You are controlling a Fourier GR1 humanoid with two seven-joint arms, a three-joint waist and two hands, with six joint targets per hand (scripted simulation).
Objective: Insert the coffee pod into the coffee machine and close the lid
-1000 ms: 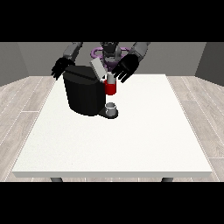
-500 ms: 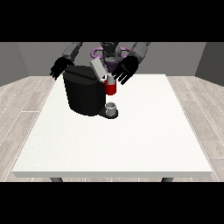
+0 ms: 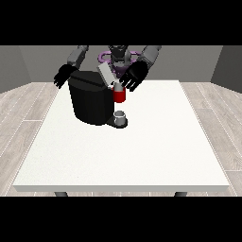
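Black and bulky, the coffee machine [image 3: 90, 101] sits in the upper left of the white table [image 3: 142, 151], its grey lid [image 3: 106, 75] tilted up, so closing is not yet done. I'd judge the pod step is under way. The hand at the view's right [image 3: 133, 75] hovers over the machine's red front part [image 3: 119, 95], fingers spread; the coffee pod itself I cannot make out. The hand at the view's left [image 3: 63, 75] hangs relaxed behind the machine, holding nothing. A small cup [image 3: 120, 116] stands below.
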